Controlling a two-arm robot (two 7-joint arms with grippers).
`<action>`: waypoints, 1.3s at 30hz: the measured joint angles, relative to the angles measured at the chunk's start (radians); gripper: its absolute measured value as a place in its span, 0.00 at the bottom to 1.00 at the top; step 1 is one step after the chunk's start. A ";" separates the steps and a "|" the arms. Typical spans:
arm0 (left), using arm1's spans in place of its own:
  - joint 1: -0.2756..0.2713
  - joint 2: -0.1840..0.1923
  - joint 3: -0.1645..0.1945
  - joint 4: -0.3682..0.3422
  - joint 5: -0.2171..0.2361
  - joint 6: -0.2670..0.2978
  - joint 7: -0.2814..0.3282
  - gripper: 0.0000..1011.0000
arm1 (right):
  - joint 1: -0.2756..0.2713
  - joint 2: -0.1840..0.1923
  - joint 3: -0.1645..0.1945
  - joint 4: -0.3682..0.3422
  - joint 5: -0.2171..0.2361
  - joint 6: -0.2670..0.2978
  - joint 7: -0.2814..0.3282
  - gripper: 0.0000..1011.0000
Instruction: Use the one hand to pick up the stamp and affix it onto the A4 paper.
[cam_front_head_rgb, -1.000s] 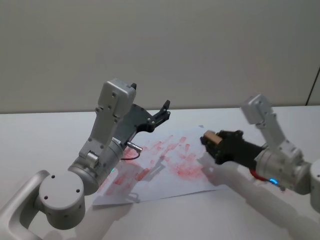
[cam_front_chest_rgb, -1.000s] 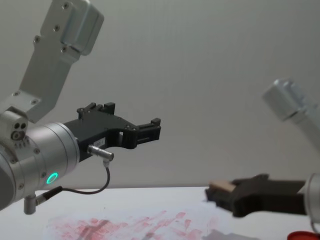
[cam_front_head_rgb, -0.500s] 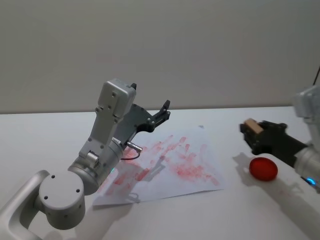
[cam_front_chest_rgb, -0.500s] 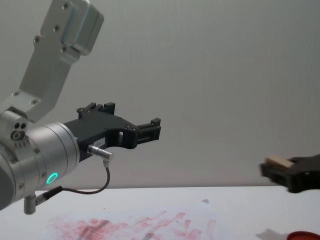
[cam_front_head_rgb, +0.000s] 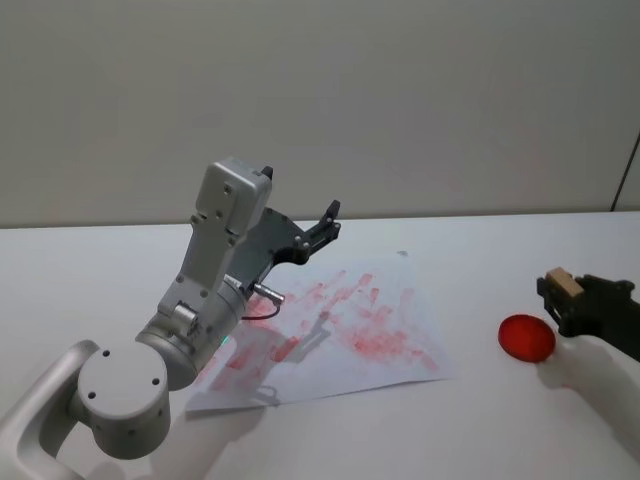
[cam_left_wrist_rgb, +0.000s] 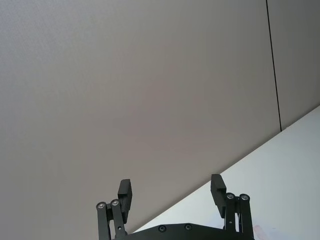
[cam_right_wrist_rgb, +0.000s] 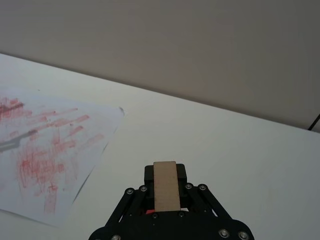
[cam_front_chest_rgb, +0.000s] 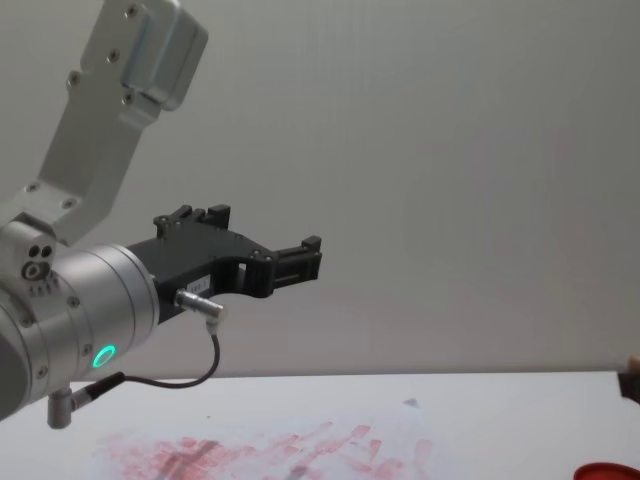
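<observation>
Withdrawn rightward off the A4 paper (cam_front_head_rgb: 330, 330), right pincer (cam_front_head_rgb: 562, 292) clamps the stamp (cam_front_head_rgb: 561, 283).

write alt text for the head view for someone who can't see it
The right gripper holds the stamp beside a red ink pad, to the right of the ink-smeared A4 paper. The left gripper hangs open above the paper's far edge.

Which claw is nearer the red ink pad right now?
The right. The right claw, shut on the stamp, sits just beside the red ink pad at the table's right side. The left claw is raised, open, beyond the A4 paper, far left of the pad.
</observation>
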 joint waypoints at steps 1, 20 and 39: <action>0.000 0.000 0.000 0.000 0.000 0.000 0.000 0.99 | -0.004 0.005 0.002 0.000 0.003 0.007 0.003 0.22; 0.000 0.000 0.000 0.000 0.000 0.000 0.000 0.99 | -0.012 0.014 -0.010 0.044 -0.009 0.056 0.043 0.22; 0.000 0.000 0.000 0.000 0.000 0.000 0.000 0.99 | 0.051 -0.021 -0.037 0.124 -0.064 0.040 0.087 0.22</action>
